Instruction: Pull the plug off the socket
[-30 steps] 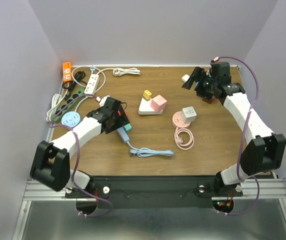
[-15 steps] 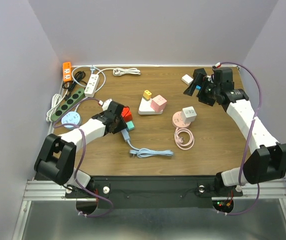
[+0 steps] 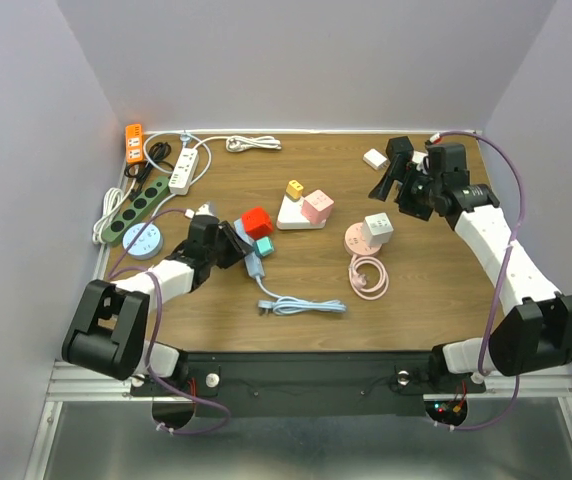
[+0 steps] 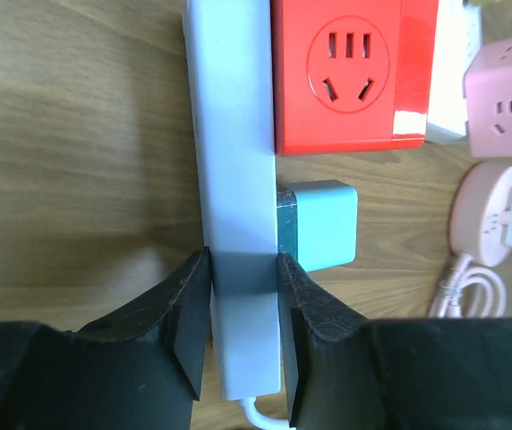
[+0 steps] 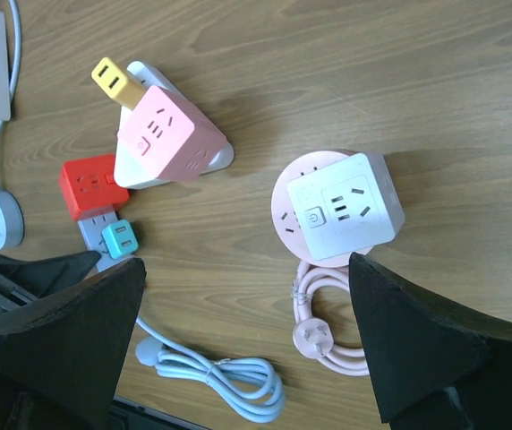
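Nearest, a coiled pale blue cable (image 3: 301, 305) lies on the brown wooden counter (image 3: 416, 290). It runs to a long pale blue plastic power strip (image 4: 234, 179), which the left tool (image 4: 243, 313) clamps across its width, one finger pressed to each long side. Just beyond the fingers, a small teal cube plug (image 4: 323, 224) sits seated in the strip's right side. Past it, a red square socket adapter (image 4: 354, 72) adjoins the same side. Farther off, the right tool (image 3: 391, 180) hangs above the counter's far right, fingers spread wide, holding nothing.
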Controlling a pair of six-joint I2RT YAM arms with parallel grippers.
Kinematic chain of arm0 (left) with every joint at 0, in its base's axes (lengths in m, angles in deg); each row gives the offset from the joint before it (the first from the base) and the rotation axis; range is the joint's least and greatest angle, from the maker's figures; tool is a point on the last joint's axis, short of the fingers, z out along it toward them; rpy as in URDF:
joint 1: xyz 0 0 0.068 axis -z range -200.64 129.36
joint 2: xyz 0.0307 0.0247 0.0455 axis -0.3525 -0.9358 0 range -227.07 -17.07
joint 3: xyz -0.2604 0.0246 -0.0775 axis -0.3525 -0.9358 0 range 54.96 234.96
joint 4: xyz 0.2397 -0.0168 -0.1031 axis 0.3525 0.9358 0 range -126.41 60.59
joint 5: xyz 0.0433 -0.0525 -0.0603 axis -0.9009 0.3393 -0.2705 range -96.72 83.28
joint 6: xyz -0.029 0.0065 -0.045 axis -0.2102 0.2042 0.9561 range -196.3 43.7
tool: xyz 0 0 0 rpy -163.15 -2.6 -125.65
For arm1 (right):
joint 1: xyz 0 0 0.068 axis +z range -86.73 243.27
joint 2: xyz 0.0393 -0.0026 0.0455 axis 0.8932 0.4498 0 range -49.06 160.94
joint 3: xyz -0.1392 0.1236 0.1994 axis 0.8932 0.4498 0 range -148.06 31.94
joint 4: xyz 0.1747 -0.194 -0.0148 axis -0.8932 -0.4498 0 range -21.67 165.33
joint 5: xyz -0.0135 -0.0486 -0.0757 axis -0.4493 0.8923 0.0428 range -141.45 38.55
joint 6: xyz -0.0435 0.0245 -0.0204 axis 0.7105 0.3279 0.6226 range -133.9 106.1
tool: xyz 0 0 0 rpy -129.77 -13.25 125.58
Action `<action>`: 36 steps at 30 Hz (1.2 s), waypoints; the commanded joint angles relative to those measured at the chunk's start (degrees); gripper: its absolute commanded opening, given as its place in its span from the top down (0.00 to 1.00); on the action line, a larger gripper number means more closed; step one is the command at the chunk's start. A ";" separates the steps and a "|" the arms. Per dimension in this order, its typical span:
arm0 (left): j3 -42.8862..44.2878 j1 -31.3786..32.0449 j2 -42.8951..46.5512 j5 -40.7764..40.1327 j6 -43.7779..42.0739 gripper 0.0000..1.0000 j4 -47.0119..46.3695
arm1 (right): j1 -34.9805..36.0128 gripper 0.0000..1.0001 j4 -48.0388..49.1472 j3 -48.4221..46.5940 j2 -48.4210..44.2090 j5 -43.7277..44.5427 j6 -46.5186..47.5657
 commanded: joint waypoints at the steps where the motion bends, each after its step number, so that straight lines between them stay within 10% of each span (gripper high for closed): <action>1: -2.46 -7.14 -2.50 12.52 -0.90 1.00 -12.53 | 0.21 0.00 0.07 0.71 -2.67 -0.01 1.26; 11: -2.90 -17.78 -20.00 28.90 -1.33 1.00 -26.78 | 0.21 0.00 -1.42 1.24 -3.46 1.22 1.96; 23: 5.36 -15.15 -21.32 17.83 1.12 0.80 -7.72 | 0.30 0.00 -2.57 0.62 -2.32 0.44 3.18; 26: 6.94 -15.06 -21.76 17.12 2.52 1.00 -4.91 | 1.44 0.00 -2.57 0.18 -1.10 -1.06 3.72; 36: 13.79 -14.10 -23.69 13.69 0.87 1.00 7.13 | 3.64 0.00 -2.30 -0.08 0.93 -0.80 4.07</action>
